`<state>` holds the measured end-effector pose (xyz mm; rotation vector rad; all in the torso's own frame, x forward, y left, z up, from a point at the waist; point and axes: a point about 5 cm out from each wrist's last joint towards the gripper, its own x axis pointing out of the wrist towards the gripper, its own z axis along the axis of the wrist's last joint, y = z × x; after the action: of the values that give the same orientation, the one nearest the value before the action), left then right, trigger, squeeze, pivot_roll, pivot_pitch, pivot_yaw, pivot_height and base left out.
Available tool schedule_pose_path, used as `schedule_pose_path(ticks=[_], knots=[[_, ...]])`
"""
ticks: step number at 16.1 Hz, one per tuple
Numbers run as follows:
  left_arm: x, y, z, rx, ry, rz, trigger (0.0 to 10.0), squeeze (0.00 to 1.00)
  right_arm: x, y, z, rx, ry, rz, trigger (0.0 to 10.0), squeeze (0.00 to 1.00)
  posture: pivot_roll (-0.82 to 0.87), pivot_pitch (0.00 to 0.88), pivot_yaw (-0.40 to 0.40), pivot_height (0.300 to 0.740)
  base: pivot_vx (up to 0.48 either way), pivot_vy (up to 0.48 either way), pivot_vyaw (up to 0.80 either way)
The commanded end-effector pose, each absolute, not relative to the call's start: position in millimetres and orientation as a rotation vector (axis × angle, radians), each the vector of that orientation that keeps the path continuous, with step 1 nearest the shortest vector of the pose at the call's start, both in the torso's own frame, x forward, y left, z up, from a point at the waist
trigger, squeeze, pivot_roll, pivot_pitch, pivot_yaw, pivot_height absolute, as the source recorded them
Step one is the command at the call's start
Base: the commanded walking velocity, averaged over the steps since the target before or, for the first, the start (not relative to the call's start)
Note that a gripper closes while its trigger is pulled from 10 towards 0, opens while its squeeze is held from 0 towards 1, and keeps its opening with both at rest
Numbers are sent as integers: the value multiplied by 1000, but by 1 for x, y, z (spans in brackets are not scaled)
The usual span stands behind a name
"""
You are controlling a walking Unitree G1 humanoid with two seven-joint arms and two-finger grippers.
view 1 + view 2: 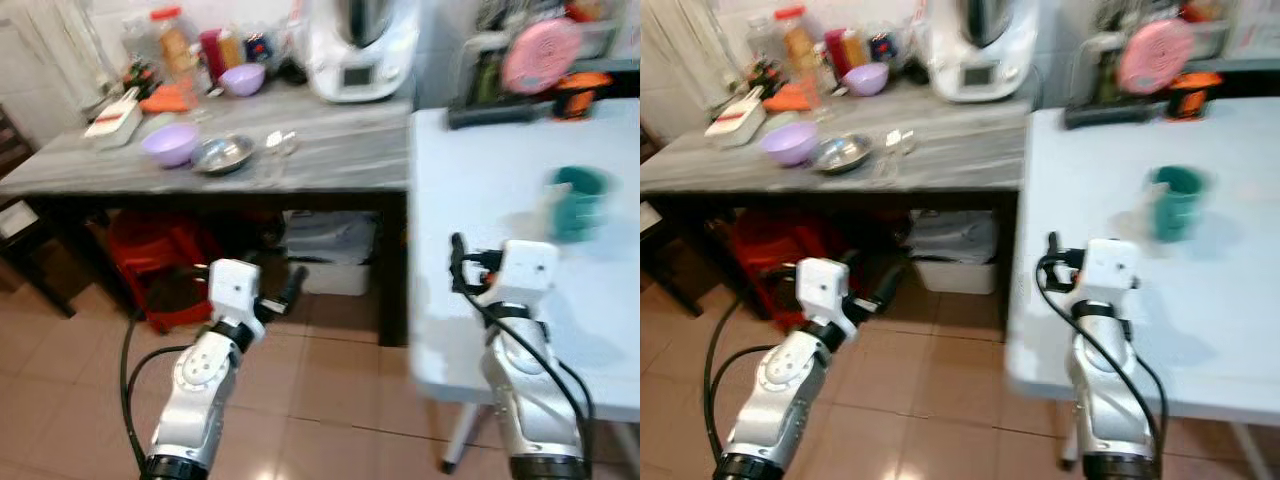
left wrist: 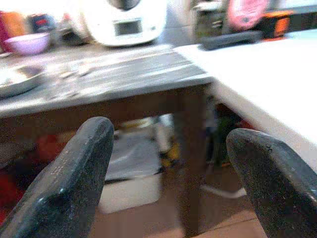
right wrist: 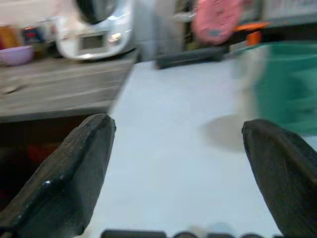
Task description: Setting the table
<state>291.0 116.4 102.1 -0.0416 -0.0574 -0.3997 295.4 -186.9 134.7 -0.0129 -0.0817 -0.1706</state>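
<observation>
Green cup (image 1: 578, 202) stands upright on my white table (image 1: 480, 190), ahead of my right gripper (image 3: 181, 163) and a little to its right, well apart from my fingers. Through my right wrist camera the cup sits beyond my right-hand finger (image 3: 285, 176), blurred and cut by the edge of the view; the other finger (image 3: 69, 173) is far across from it, so these fingers are spread wide with bare tabletop between them and nothing held. My right gripper hovers low over the near part of the white table.

My left gripper (image 2: 171, 178) is out over the tiled floor (image 1: 330, 400), in front of the grey wooden table (image 1: 330, 150) that butts against the white one. Its two fingers (image 2: 74, 183) are also set wide apart and hold nothing; between them I see the dark table leg and a pale box (image 1: 330, 250) stored underneath, beside something red (image 1: 150, 260).

On the grey table lie a purple bowl (image 1: 170, 143), a metal bowl (image 1: 224, 153) just beside it, a second purple bowl (image 1: 243, 78) farther back, and a white kitchen machine (image 1: 362, 50) at the rear with a small display on its front. Bottles and jars (image 1: 175, 40) crowd the back left corner. At the far end of the white table a pink round thing (image 1: 540, 55) leans in a dark rack (image 1: 500, 90), with an orange item (image 1: 582, 92) next to it.

Everything is blurred; I cannot read any brand, label or writing, not even on the machine's display.
</observation>
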Motion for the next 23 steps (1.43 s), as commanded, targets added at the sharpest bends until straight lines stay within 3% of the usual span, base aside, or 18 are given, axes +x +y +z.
schedule_pose_path(ticks=[1, 8, 12, 19, 23], knots=[[291, 127, 101, -24, -50, -376, 10000, 0, 296, -178, 136, -4, -91, -143, 10000, 0, -88, 0, 149, 740, 0, -360, 0], [290, 125, 98, -22, -41, -392, 10000, 0, 295, -177, 134, -9, -89, -140, 10000, 0, -87, 0, 151, 740, 0, -346, 0], [288, 124, 94, -36, -28, -410, 10000, 0, 296, -176, 133, -13, -85, -133, 10000, 0, -87, 0, 150, 740, 0, 0, 0], [274, 118, 84, -101, -11, -564, 10000, 0, 301, -180, 133, -55, -71, -97, 10000, 0, -87, 0, 139, 740, 0, 0, 0], [256, 105, 82, -163, -11, -772, 10000, 0, 319, -179, 128, -95, -15, -30, 10000, 0, -98, 0, 142, 740, 0, 0, 0]])
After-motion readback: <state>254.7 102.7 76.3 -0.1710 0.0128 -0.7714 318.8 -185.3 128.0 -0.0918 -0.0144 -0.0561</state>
